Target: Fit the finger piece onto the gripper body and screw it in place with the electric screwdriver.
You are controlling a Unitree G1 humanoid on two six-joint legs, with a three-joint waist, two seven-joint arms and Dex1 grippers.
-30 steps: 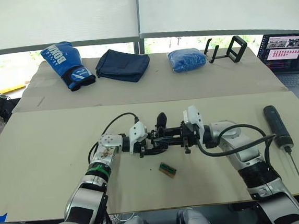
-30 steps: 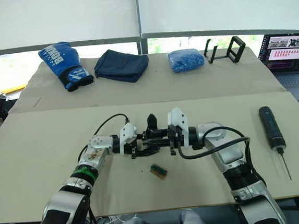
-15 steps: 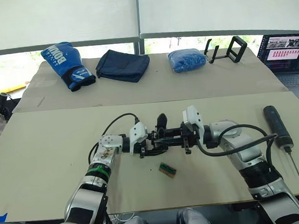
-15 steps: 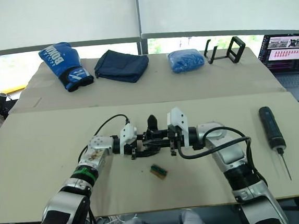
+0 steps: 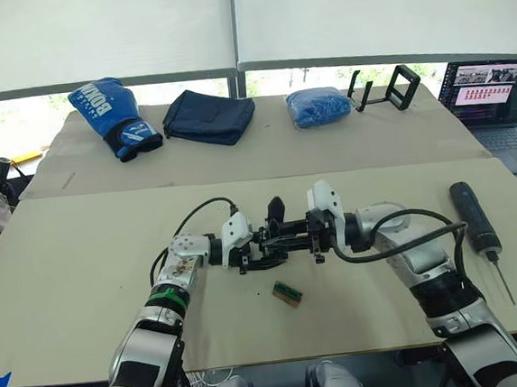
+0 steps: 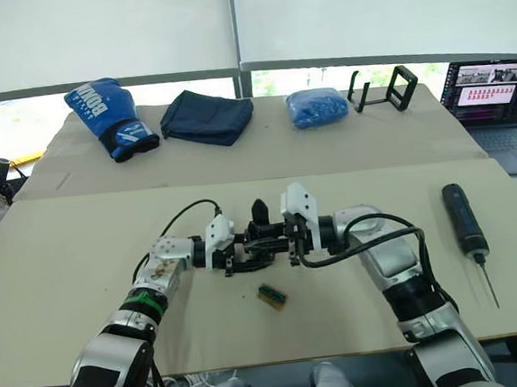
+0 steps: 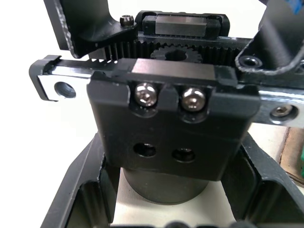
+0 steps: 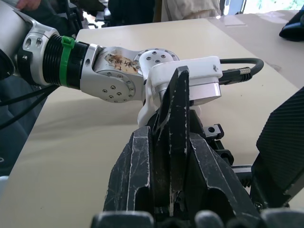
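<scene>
A small green-and-brown block (image 5: 288,293) lies nearest the front edge of the tan tabletop (image 5: 68,292), just short of the two arms. Behind it, at mid-table, the left pincer (image 5: 250,251) and the right pincer (image 5: 290,240) meet head-on around the gripper body (image 7: 171,128). The left wrist view shows that black assembly with its round base seated between the left pincer's spread fingers (image 7: 71,209), which flank the base on both sides, two silvery screws facing the camera and a toothed rack running across behind them. The right pincer is clamped on the finger piece (image 8: 175,142), a thin black wedge standing edge-on between its two closed fingers and pointing toward the left arm's white wrist housing. From the head cameras the body's upright pointed finger rises just above the joined pincers. Well off to the robot's right, the electric screwdriver (image 5: 475,218) lies flat, bit toward the front edge. Farther back sit a blue boxing glove (image 5: 111,117), a folded dark cloth (image 5: 209,116), a blue bundle (image 5: 321,106), a black stand (image 5: 385,88) and a laptop (image 5: 492,91).
</scene>
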